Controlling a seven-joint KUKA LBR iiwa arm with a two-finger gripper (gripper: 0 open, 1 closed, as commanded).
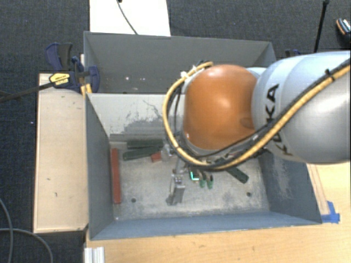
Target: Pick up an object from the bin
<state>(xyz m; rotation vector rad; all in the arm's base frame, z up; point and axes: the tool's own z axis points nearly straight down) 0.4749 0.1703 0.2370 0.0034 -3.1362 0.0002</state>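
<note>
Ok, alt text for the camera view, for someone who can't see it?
The gripper hangs low over the middle of the grey bin, beside small green pieces. A long red stick lies along the left wall, dark green markers nearby.

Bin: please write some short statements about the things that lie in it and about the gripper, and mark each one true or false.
1. A red bar lies along the left wall of the bin. True.
2. The gripper holds the red bar. False: it is over the middle of the floor, well apart from the bar.
3. Dark green sticks lie near the back of the floor, right of the bar's far end. True.
4. A small red piece lies in the front right corner. False: it lies just right of the green sticks.
5. The arm comes in from the left. False: it comes from the right.
</note>
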